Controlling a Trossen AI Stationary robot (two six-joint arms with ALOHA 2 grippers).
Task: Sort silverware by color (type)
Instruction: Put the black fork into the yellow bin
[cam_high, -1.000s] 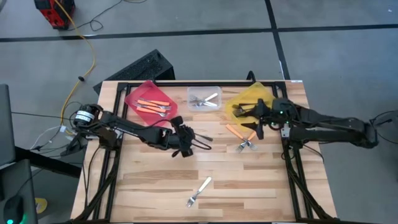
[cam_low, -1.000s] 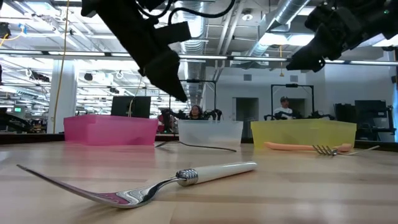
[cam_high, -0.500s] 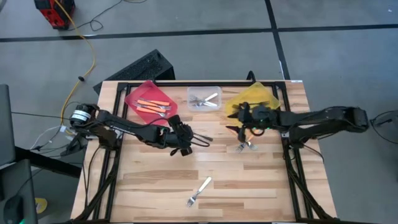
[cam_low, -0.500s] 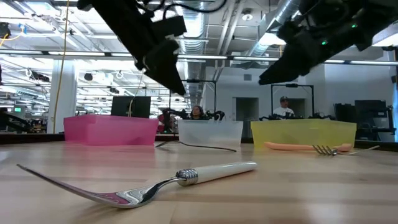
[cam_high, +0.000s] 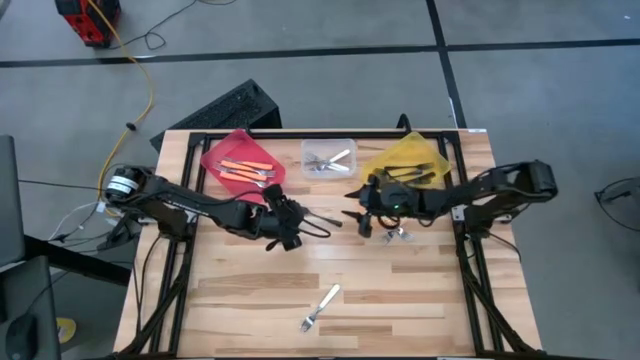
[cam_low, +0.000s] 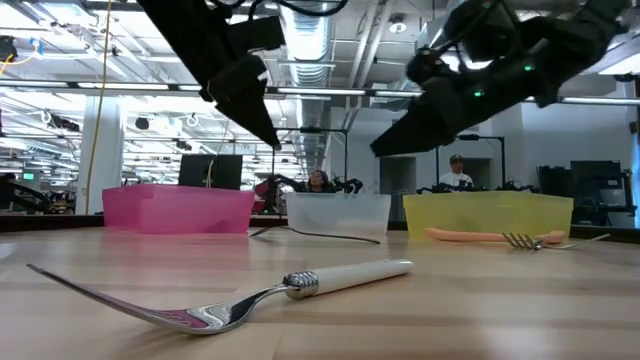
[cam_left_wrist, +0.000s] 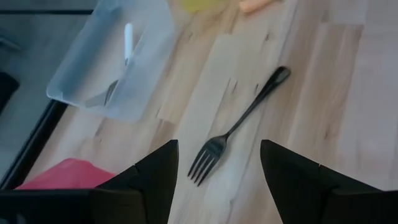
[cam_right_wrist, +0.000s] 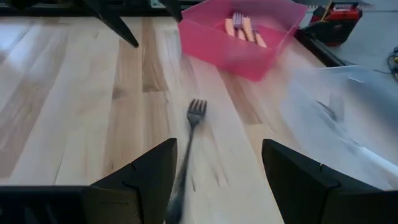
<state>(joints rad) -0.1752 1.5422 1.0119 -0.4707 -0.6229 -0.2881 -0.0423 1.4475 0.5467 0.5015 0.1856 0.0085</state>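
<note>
A black fork (cam_left_wrist: 239, 121) lies flat on the wood between my two grippers, seen also in the high view (cam_high: 322, 218) and in the right wrist view (cam_right_wrist: 188, 140). My left gripper (cam_high: 298, 230) hovers open just left of it, a finger standing on either side of its tines (cam_left_wrist: 202, 163). My right gripper (cam_high: 356, 212) hangs open to the fork's right, pointing at it (cam_right_wrist: 217, 168). A white-handled fork (cam_high: 320, 307) lies near the front edge. An orange-handled fork (cam_low: 490, 237) lies beneath my right arm.
Along the far edge stand a red bin (cam_high: 238, 160) with orange-handled forks, a clear bin (cam_high: 328, 158) with silver ones and a yellow bin (cam_high: 408, 160) with dark ones. Bare wood spreads across the table's near half around the white fork.
My right gripper has swung from over the yellow bin toward the table's left and down, coming close to the black fork. My left gripper has drawn back a little toward the left and up. The black fork has stayed lying on the table.
</note>
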